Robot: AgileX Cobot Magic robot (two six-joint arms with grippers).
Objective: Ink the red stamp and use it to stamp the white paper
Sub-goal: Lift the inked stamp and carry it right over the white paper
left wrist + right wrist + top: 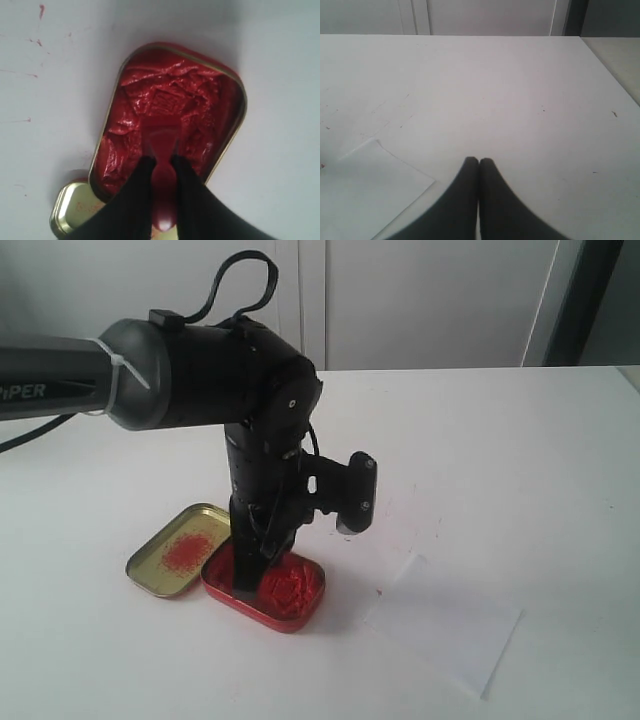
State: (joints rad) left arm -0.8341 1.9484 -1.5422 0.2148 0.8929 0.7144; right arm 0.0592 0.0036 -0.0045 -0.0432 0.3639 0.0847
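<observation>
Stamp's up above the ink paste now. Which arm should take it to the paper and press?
Left. The left gripper is shut on the red stamp, whose base is above the red ink tin, and the white paper lies close by. The right gripper is shut and holds nothing.

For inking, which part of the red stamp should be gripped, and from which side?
Its handle, from above. The red stamp hangs upright with its base face-down above the paste of the tin. The left gripper pinches it by the narrow handle, one finger on each side, which leaves the base clear to press down.
</observation>
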